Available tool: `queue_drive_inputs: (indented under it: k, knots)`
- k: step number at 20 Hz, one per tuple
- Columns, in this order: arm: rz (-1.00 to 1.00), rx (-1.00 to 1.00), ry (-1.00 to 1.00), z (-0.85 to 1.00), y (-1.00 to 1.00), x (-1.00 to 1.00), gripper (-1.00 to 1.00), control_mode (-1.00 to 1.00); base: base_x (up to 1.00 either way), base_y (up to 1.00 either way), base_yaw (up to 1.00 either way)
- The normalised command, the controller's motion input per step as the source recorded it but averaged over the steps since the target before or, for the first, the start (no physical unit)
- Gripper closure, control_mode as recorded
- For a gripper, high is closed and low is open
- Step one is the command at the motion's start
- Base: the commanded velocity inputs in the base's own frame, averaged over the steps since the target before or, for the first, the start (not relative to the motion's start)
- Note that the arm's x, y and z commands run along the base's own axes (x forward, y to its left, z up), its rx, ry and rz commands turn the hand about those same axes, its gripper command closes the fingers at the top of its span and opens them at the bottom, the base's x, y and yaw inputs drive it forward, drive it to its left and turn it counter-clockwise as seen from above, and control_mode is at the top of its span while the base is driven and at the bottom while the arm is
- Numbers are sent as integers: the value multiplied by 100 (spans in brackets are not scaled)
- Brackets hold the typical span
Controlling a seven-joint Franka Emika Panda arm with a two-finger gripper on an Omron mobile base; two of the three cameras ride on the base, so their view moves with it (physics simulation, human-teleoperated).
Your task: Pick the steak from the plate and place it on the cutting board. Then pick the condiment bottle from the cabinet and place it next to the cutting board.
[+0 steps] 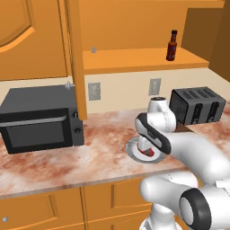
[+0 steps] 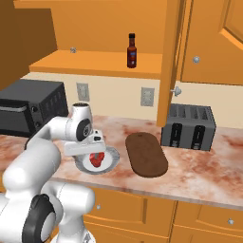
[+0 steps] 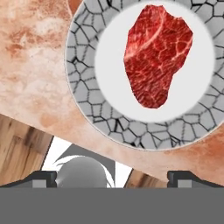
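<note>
step: steak pick | gripper [image 2: 96, 156] released, jaws wide above steak [image 3: 156, 54] on plate [image 3: 83, 94] | we centre over the meat, descend straight, then clench across its narrow width

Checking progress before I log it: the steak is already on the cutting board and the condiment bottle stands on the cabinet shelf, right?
Not quite. The steak lies on the plate, as the hand view shows; the cutting board is bare. The condiment bottle does stand on the cabinet shelf.

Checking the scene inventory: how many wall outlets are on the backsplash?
2. One outlet sits beside the microwave; the other outlet is above the cutting board, left of the toaster. Appliances could hide more.
</note>
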Motion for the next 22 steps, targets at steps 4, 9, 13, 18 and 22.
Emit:
queue_drive_inputs:
  k: [4,9,13,18,22]
  knots:
    - [0,0,0,-20,0,20,-100,-100,0,0,0]
    - [0,0,0,-22,-2,22,-100,-100,0,0,0]
    - [0,0,0,-20,-5,21,-100,-100,0,0,0]
    - [0,0,0,-15,-7,17,-100,-100,0,0,0]
    - [0,0,0,-16,-5,14,-100,-100,0,0,0]
